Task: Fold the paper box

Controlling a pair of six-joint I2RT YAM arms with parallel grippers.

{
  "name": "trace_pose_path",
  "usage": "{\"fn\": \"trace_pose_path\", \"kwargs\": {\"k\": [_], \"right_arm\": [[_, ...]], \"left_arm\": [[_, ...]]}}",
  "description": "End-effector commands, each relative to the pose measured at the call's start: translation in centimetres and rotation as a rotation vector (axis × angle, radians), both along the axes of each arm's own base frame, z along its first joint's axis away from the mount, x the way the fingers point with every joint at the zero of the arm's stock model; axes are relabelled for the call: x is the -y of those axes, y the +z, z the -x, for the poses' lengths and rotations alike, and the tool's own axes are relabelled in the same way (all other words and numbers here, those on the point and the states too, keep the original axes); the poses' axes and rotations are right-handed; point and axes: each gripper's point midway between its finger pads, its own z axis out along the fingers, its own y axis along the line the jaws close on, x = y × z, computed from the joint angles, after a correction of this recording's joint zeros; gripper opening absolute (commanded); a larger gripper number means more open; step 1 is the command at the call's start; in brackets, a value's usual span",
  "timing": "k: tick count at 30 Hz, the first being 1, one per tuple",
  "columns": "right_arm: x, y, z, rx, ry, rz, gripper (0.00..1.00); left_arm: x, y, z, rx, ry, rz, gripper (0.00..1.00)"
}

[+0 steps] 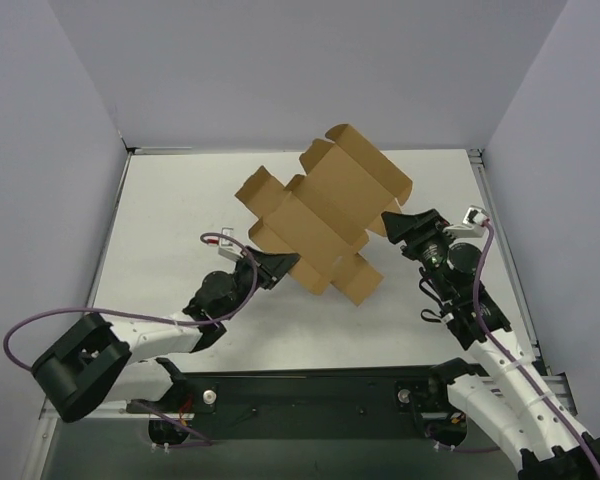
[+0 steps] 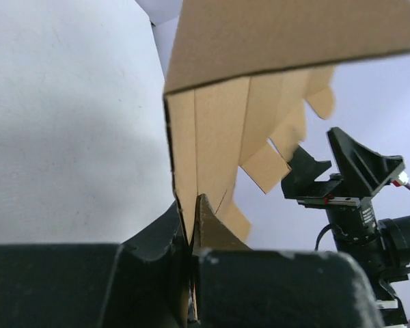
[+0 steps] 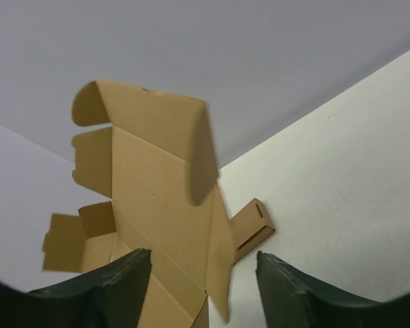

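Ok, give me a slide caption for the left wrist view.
Left gripper shut on an edge of the paper box, right gripper open beyond its flaps.

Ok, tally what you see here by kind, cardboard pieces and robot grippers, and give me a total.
Brown cardboard pieces: 2, the paper box and a small closed box
Black two-finger grippers: 2, the left gripper and the right gripper
Total: 4
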Motion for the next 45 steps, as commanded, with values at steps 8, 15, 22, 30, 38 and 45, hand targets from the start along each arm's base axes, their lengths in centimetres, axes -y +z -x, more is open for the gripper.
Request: {"fn": "trace_pose_path", "kwargs": {"k": [8,15,22,30,38,45], "right_arm": [[1.8,5.2,1.4,0.103,0.038,0.436,0.82],[-4.4,5.7,2.1,0.098,0.496,0.626,0.79],[-9.2,9.1,4.8,0.257,0.794,0.696,0.79],[-15.0,6.8,5.2,0.235,0.993,0.865,0.74],[-18.8,3.2,4.0,0.233,1.035,1.064,0.69],[-19.9,1.6,2.9,0.24,1.015,1.176,0.67]], "left_arm": [[-6.1,-0.1,-2.3,0.031,-0.221,-0.462,0.01],[-6.4,-0.5,-0.6,0.054,-0.504,-0.715,0.01],[-5.7,0.1,0.7,0.114,-0.765,-0.733,0.01],[-4.4,-0.4,2.1,0.153,-0.925,-0.658,0.01],[-3.8,-0.8,3.6,0.19,-0.988,-0.64,0.0],[-3.3,-0.8,4.7,0.209,-1.027,-0.646,0.0]]}}
